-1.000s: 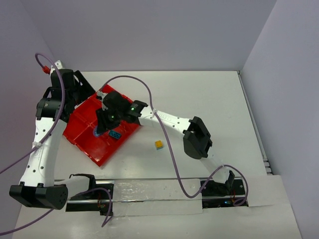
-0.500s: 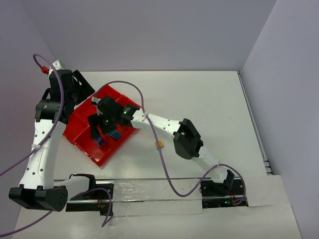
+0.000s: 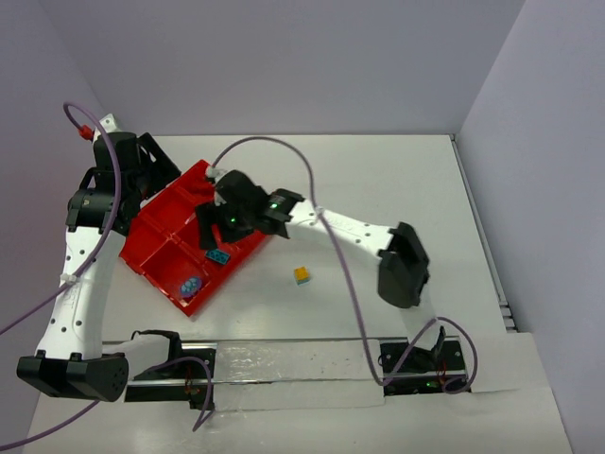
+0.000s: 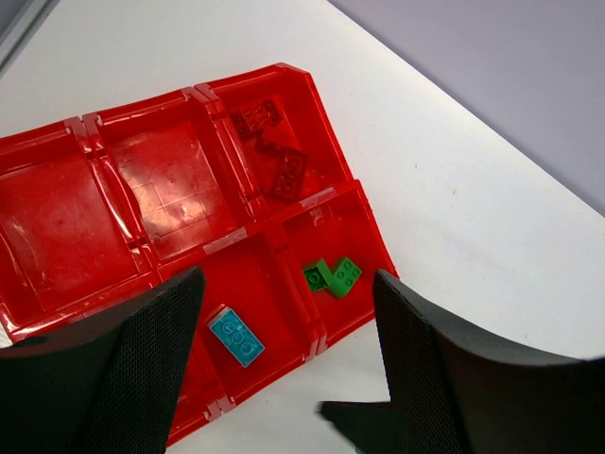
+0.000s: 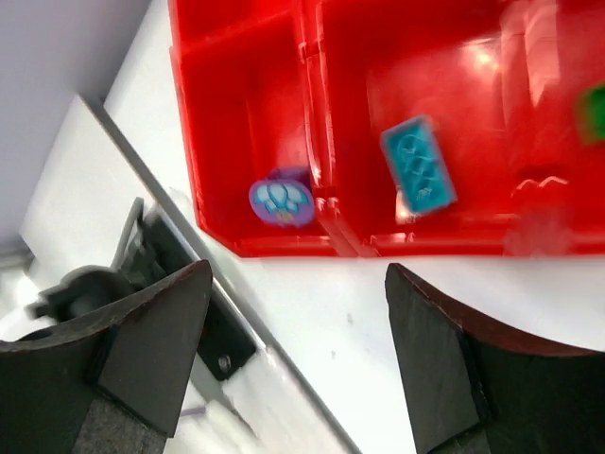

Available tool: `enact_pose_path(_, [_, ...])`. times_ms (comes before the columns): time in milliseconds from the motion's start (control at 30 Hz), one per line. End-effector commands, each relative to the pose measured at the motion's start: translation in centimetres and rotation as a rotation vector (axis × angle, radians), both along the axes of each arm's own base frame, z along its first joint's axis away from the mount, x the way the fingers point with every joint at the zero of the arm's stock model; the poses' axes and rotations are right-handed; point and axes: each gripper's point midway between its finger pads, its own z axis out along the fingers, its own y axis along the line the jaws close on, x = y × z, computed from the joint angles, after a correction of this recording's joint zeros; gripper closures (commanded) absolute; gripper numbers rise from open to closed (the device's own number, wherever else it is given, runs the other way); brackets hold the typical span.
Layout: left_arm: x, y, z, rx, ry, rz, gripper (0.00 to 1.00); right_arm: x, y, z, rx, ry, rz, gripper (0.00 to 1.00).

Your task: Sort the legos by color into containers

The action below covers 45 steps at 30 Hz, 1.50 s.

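The red tray [image 3: 151, 248] of square containers lies at the table's left. My right gripper [image 3: 210, 233] hangs open and empty over its right side. A blue-purple lego [image 3: 192, 284] lies in the nearest corner compartment, also seen as the blue-purple lego [image 5: 282, 200]. A teal brick [image 3: 218, 256] lies in the adjoining compartment. In the left wrist view, red bricks [image 4: 276, 163], green bricks [image 4: 331, 276] and the teal brick [image 4: 236, 337] each lie in their own compartment. A yellow-and-green lego [image 3: 302, 275] sits on the table right of the tray. My left gripper [image 3: 144, 180] is open above the tray's far-left edge.
The metal rail [image 3: 284, 364] carrying the arm bases runs along the near edge. The right arm's purple cable [image 3: 284, 180] arcs above the table behind the tray. Walls close in the back and the right side.
My right gripper opened and let the blue-purple lego fall into the tray's nearest compartment, then pulled back up and right. The left arm stayed put.
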Motion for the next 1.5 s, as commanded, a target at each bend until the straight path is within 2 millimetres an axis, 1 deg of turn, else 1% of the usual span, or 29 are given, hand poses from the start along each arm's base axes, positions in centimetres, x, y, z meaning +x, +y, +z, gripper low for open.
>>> enact_pose_path(0, [0.5, -0.3, 1.1, -0.015, -0.043, -0.019, 0.21, 3.5, -10.0, 4.8, 0.052, -0.135, -0.253, 0.19])
enact_pose_path(67, [0.6, -0.4, 0.9, -0.018, -0.038, -0.024, 0.21, 3.1, -13.1, 4.4, 0.040, -0.126, -0.305, 0.19])
enact_pose_path(100, [0.6, -0.6, 0.7, -0.023, -0.034, -0.031, 0.21, 2.9, -15.8, 2.8, -0.003, -0.110, -0.356, 0.19])
enact_pose_path(133, [0.7, -0.7, 0.4, -0.027, -0.031, -0.037, 0.21, 2.4, -18.2, 2.7, -0.009, -0.114, -0.403, 0.19])
enact_pose_path(200, [0.9, -1.1, 0.2, -0.038, -0.030, -0.052, 0.21, 1.2, -21.2, -0.5, -0.082, -0.071, -0.454, 0.19])
enact_pose_path(233, [1.0, -1.2, 0.1, -0.042, -0.030, -0.059, 0.21, 0.6, -22.3, -2.2, -0.113, -0.044, -0.470, 0.19])
enact_pose_path(300, [1.2, -1.5, -0.3, -0.047, -0.018, -0.071, 0.21, -0.9, -23.8, -5.5, -0.174, 0.011, -0.482, 0.19])
enact_pose_path(333, [1.3, -1.6, -0.4, -0.051, -0.015, -0.076, 0.21, -1.3, -24.0, -6.3, -0.182, 0.033, -0.488, 0.18])
enact_pose_path(367, [1.3, -1.7, -0.5, -0.051, -0.011, -0.081, 0.21, -1.8, -24.4, -7.5, -0.201, 0.052, -0.489, 0.18])
enact_pose_path(400, [1.3, -1.8, -0.7, -0.050, -0.006, -0.085, 0.21, -1.8, -24.2, -7.5, -0.192, 0.054, -0.487, 0.18])
enact_pose_path(467, [1.3, -1.9, -0.9, -0.049, 0.001, -0.095, 0.21, -2.2, -24.1, -8.5, -0.208, 0.055, -0.473, 0.16])
enact_pose_path(533, [1.4, -1.9, -1.3, -0.046, 0.012, -0.099, 0.21, -2.2, -23.5, -8.5, -0.220, 0.035, -0.445, 0.15])
enact_pose_path(767, [1.3, -2.1, -2.3, -0.041, 0.041, -0.114, 0.21, -1.7, -21.0, -9.5, -0.286, -0.002, -0.366, 0.13])
enact_pose_path(833, [1.4, -2.1, -2.3, -0.037, 0.043, -0.114, 0.21, -1.4, -20.3, -9.8, -0.290, -0.004, -0.355, 0.15])
enact_pose_path(1033, [1.5, -2.2, -2.6, -0.035, 0.050, -0.122, 0.20, -0.6, -19.5, -10.9, -0.327, -0.013, -0.333, 0.18])
enact_pose_path(1100, [1.4, -2.2, -2.8, -0.035, 0.053, -0.124, 0.20, -0.4, -19.1, -10.9, -0.323, -0.011, -0.327, 0.19])
enact_pose_path(1167, [1.4, -2.2, -3.0, -0.036, 0.056, -0.125, 0.20, -0.5, -18.7, -11.1, -0.316, -0.003, -0.319, 0.22])
enact_pose_path(1433, [1.4, -2.0, -3.2, -0.019, 0.067, -0.122, 0.19, -0.2, -17.8, -12.0, -0.321, 0.007, -0.307, 0.26])
enact_pose_path(1467, [1.4, -2.0, -3.2, -0.017, 0.068, -0.123, 0.19, -0.2, -17.8, -12.1, -0.324, 0.007, -0.305, 0.28])
